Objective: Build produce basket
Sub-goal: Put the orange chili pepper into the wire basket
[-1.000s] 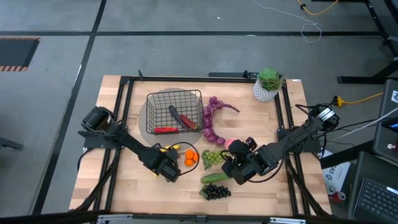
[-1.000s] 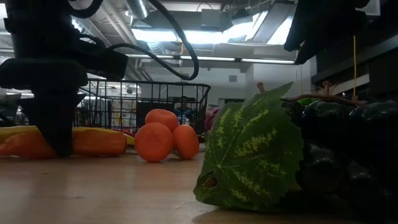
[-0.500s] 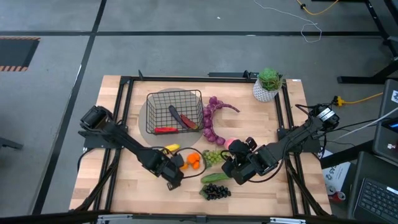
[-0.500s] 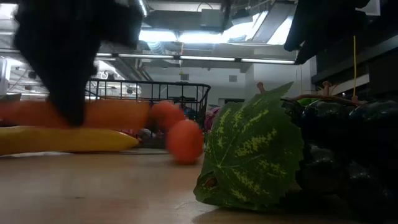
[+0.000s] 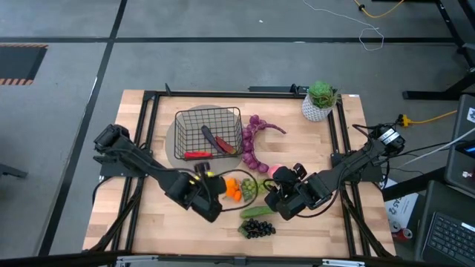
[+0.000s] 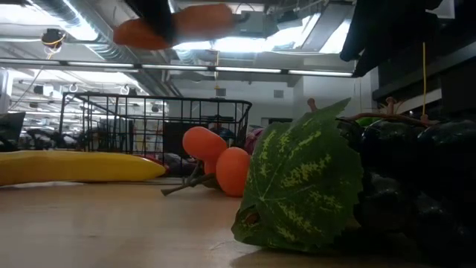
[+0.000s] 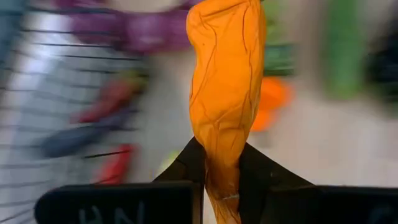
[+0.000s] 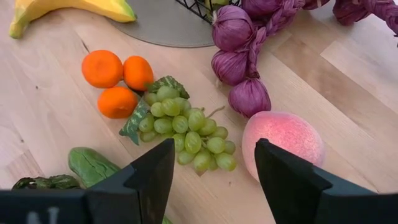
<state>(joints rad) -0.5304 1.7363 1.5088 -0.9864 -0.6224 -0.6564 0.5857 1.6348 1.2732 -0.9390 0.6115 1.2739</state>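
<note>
Left end effector is off the desk, clenched on an orange chilli; the left wrist view shows both fingers pinching its lower end, the chilli standing upright between them. In the low view the chilli hangs well above the desk, near the ceiling lights. The end effector sits just beside the banana and the orange pieces, between the front edge and the basket. The basket stands on a grey round mat at mid-desk; a red chilli and a dark one lie in it. The purple string of bulbs curves along the basket's right side. Right end effector is released, jaws standing wide with nothing between them, hovering well above the desk by the peach. Its wrist view shows the green grapes touching the orange pieces and the cucumber near them. Dark grapes lie at the front edge, cucumber just behind them. White pot with green plant is at the far right corner.
</note>
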